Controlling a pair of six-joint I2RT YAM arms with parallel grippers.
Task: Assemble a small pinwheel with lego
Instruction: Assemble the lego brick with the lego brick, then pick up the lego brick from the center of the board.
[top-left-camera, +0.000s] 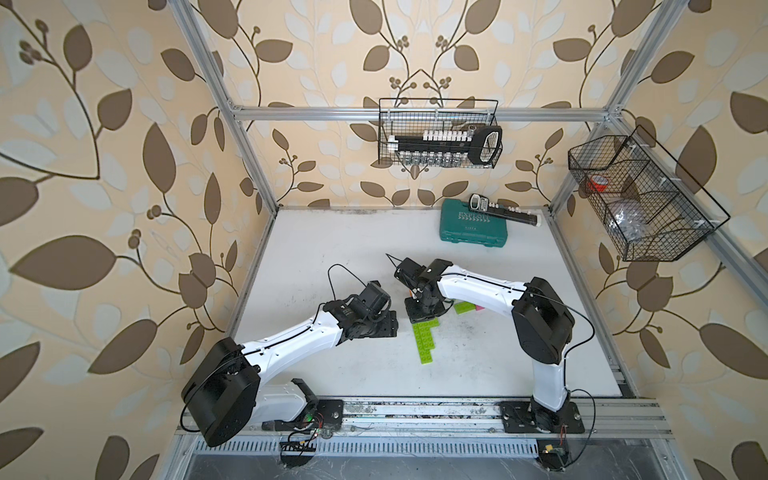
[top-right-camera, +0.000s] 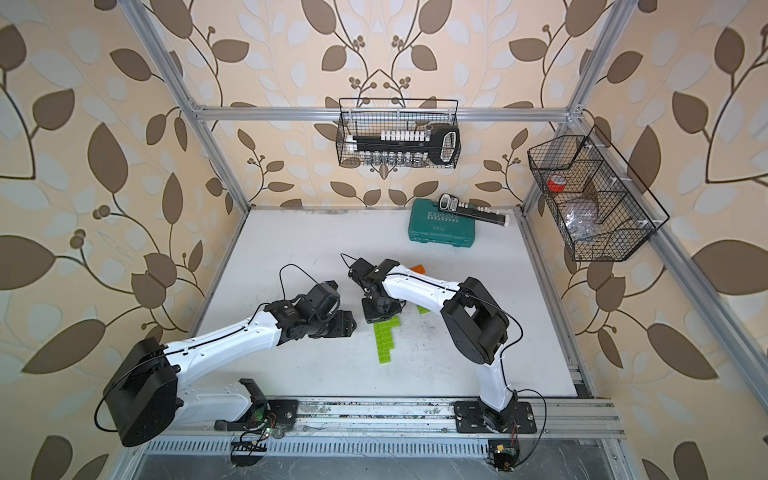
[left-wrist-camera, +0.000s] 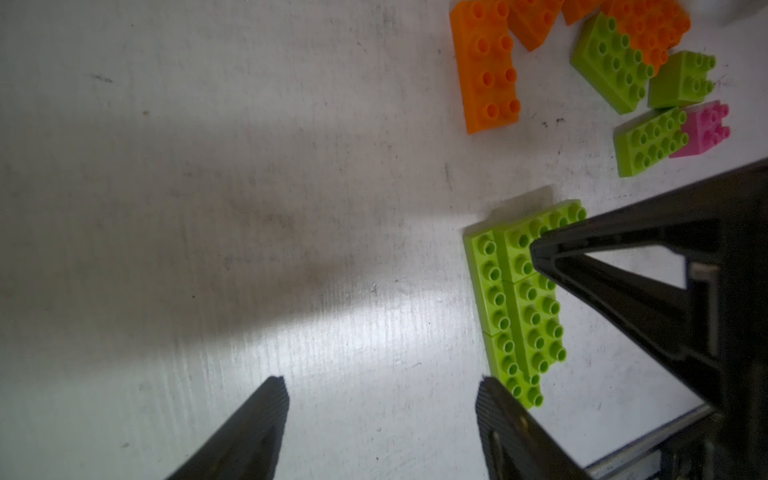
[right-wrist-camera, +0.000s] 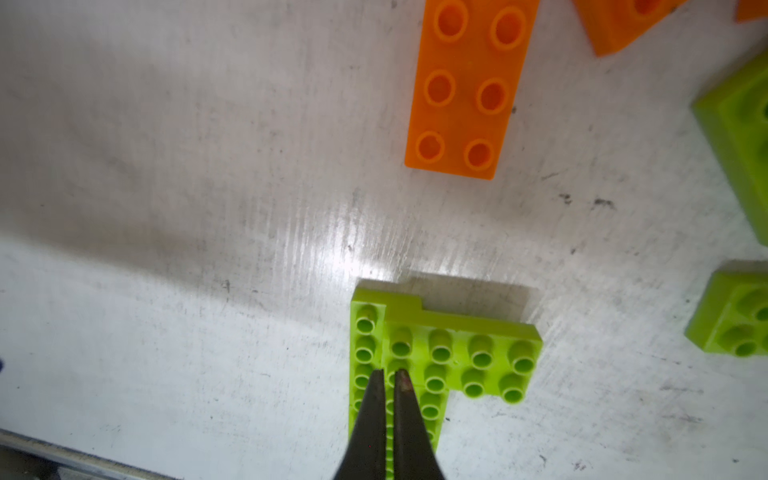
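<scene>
Lego bricks (right-wrist-camera: 478, 357) beneath clenched right claw (right-wrist-camera: 388, 376), left claw (left-wrist-camera: 382, 390) agape and empty; teal case (top-left-camera: 473, 232) lettered "EXPLOIT".

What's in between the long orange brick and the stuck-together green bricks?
Nothing. Only bare, scuffed white table lies between the long orange brick and the stuck-together green bricks. The right wrist view shows it best.

At frame centre, joined bricks (top-left-camera: 424, 341); just upper right, loose bricks (top-left-camera: 462, 308); farther up, tool case (top-left-camera: 473, 227).
</scene>
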